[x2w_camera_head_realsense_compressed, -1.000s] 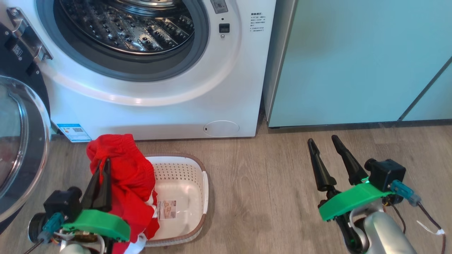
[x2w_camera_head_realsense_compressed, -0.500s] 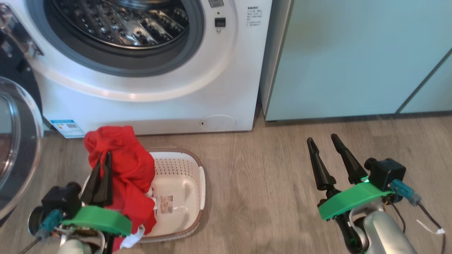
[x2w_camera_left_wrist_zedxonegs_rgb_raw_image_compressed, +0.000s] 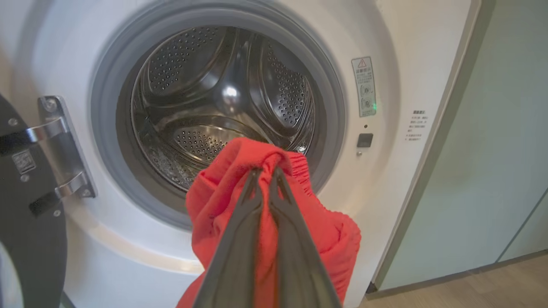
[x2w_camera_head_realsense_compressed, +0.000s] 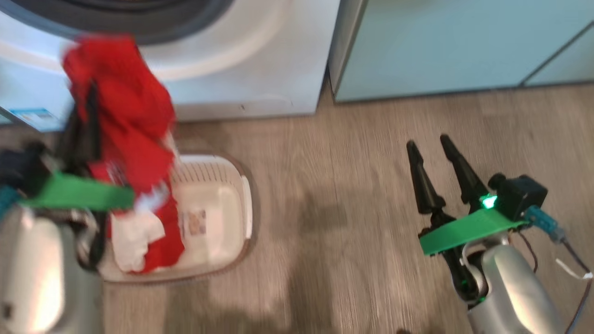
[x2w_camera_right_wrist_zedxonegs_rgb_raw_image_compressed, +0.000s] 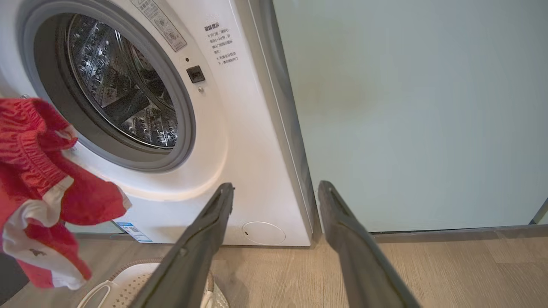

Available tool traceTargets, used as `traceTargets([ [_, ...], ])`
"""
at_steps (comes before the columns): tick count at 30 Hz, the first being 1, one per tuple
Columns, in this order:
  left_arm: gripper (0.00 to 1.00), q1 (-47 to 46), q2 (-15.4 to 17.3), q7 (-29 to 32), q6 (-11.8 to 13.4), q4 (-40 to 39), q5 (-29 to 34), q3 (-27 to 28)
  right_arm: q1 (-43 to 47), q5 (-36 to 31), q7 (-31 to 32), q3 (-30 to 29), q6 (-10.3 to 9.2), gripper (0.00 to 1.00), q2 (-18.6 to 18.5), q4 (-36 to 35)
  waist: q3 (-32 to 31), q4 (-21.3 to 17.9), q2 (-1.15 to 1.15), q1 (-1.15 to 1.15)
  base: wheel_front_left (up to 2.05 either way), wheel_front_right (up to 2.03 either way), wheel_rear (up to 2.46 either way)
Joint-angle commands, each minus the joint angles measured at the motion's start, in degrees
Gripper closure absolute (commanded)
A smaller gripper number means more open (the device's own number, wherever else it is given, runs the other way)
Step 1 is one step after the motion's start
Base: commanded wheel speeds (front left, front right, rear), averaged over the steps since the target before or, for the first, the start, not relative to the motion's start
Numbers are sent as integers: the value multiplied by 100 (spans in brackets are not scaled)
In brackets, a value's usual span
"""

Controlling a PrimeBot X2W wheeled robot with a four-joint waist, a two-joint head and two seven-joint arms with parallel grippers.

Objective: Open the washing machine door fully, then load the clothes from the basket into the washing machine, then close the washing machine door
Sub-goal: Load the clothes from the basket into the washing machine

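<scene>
Left gripper [x2w_camera_left_wrist_zedxonegs_rgb_raw_image_compressed: 266,171] fingers pinched tight on the clothes [x2w_camera_left_wrist_zedxonegs_rgb_raw_image_compressed: 222,201], centre frame before the washing machine [x2w_camera_left_wrist_zedxonegs_rgb_raw_image_compressed: 385,42] drum — right gripper [x2w_camera_right_wrist_zedxonegs_rgb_raw_image_compressed: 275,185] fingers spread, empty; basket [x2w_camera_head_realsense_compressed: 211,172] apparently beneath, blurred.

Washing machine [x2w_camera_left_wrist_zedxonegs_rgb_raw_image_compressed: 428,51] front, upper right of the left wrist view: grey label [x2w_camera_left_wrist_zedxonegs_rgb_raw_image_compressed: 364,87] bearing a warning triangle; its print, the printed lines [x2w_camera_left_wrist_zedxonegs_rgb_raw_image_compressed: 414,125], blue sticker [x2w_camera_right_wrist_zedxonegs_rgb_raw_image_compressed: 129,231] and basket [x2w_camera_head_realsense_compressed: 242,204] paper label [x2w_camera_head_realsense_compressed: 196,223] unreadable.
</scene>
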Motion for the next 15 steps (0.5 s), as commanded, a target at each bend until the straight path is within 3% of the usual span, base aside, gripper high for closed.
traceTargets([
  [1,100,-534,291,-72,-6,-283,-99,204,-196,66,-54,110,0,0,30,-246,598,-207,0,0,0,0,0],
  [15,100,-3489,1441,-72,-7,471,-670,748,-661,546,-54,284,0,0,30,-624,2337,-916,0,0,0,0,0],
])
